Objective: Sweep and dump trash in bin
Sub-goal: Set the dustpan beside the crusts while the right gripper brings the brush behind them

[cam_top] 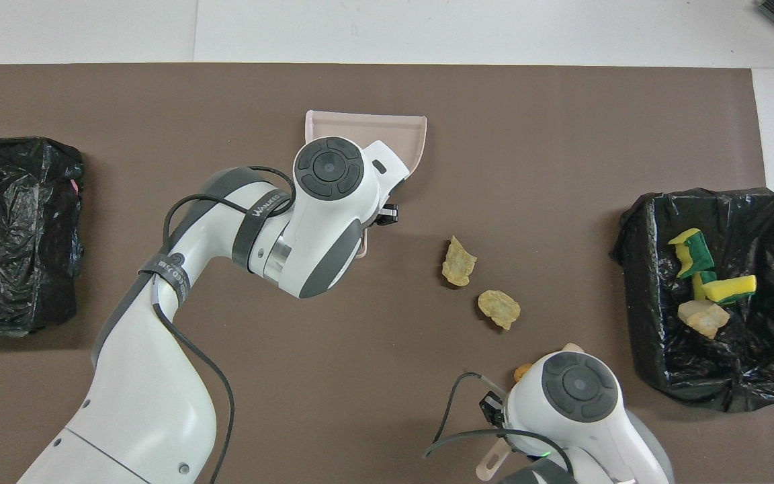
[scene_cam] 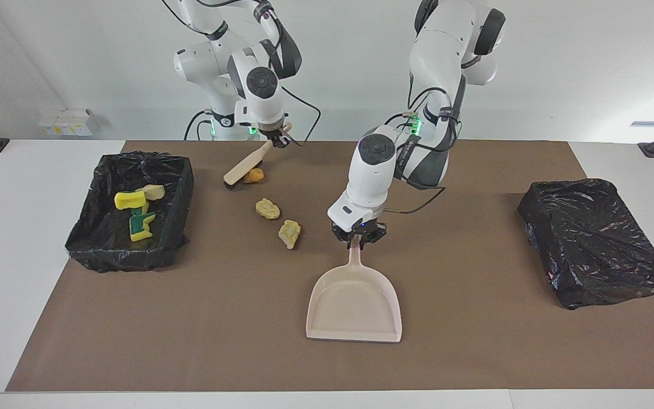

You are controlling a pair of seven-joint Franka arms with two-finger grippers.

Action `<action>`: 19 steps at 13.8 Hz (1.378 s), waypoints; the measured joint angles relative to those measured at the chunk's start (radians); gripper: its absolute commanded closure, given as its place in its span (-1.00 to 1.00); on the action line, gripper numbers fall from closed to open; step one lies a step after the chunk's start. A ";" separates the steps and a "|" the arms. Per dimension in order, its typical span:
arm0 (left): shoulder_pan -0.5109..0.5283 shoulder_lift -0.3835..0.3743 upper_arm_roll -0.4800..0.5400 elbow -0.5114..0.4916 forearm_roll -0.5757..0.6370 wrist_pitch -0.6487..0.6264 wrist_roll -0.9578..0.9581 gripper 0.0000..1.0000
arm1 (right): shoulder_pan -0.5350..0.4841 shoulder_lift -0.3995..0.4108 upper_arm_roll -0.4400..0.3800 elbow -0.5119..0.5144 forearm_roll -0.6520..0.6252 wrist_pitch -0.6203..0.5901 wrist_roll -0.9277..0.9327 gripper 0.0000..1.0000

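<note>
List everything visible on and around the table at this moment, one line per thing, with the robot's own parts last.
Loose trash: three tan and brown lumps, on the mat between the open bin and the dustpan.
Binned trash: about three yellow, green-backed and tan pieces, inside the open bin.
Open bin: one, black-lined, toward the right arm's end.
Second bin: one, covered in black bag, toward the left arm's end.
Dustpan: one, beige, mid-mat, pan mouth away from the robots.
Brush: one, beige, head beside the brown lump nearest the robots.
Mat: one, brown.
Left hand: shut on the dustpan handle.
Right hand: shut on the brush handle.
</note>
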 measured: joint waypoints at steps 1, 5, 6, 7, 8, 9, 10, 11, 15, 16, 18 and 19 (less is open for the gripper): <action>0.002 0.000 0.003 0.006 0.022 -0.005 0.002 1.00 | 0.000 0.002 0.000 -0.002 0.000 0.042 -0.013 1.00; 0.082 -0.063 0.018 0.035 0.070 -0.095 0.266 1.00 | -0.019 0.046 -0.003 0.018 0.001 0.185 -0.158 1.00; 0.101 -0.089 0.021 0.035 0.074 -0.134 0.353 1.00 | -0.031 0.070 -0.005 0.049 0.001 0.191 -0.184 1.00; 0.112 -0.108 0.027 0.034 0.081 -0.163 0.418 1.00 | -0.039 0.099 -0.006 0.091 0.001 0.191 -0.199 1.00; 0.120 -0.122 0.034 0.033 0.089 -0.188 0.481 1.00 | -0.040 0.131 -0.008 0.138 0.001 0.189 -0.209 1.00; 0.132 -0.135 0.039 0.033 0.092 -0.222 0.556 1.00 | -0.040 0.165 -0.008 0.184 0.001 0.181 -0.216 1.00; 0.150 -0.151 0.040 0.032 0.093 -0.267 0.651 1.00 | -0.040 0.193 -0.008 0.222 0.001 0.163 -0.229 1.00; 0.175 -0.172 0.042 0.032 0.095 -0.320 0.773 1.00 | -0.040 0.210 -0.010 0.249 0.000 0.137 -0.255 1.00; 0.274 -0.275 0.047 -0.017 0.100 -0.486 1.221 1.00 | -0.083 0.204 -0.019 0.276 -0.030 0.048 -0.384 1.00; 0.284 -0.298 0.047 -0.055 0.110 -0.495 1.292 1.00 | -0.097 0.193 -0.020 0.280 -0.033 0.019 -0.407 1.00; 0.284 -0.348 0.044 -0.154 0.130 -0.494 1.369 1.00 | -0.122 0.152 -0.022 0.277 -0.044 -0.055 -0.447 1.00; 0.282 -0.371 0.039 -0.202 0.131 -0.484 1.389 1.00 | -0.133 0.122 -0.022 0.263 -0.053 -0.088 -0.480 1.00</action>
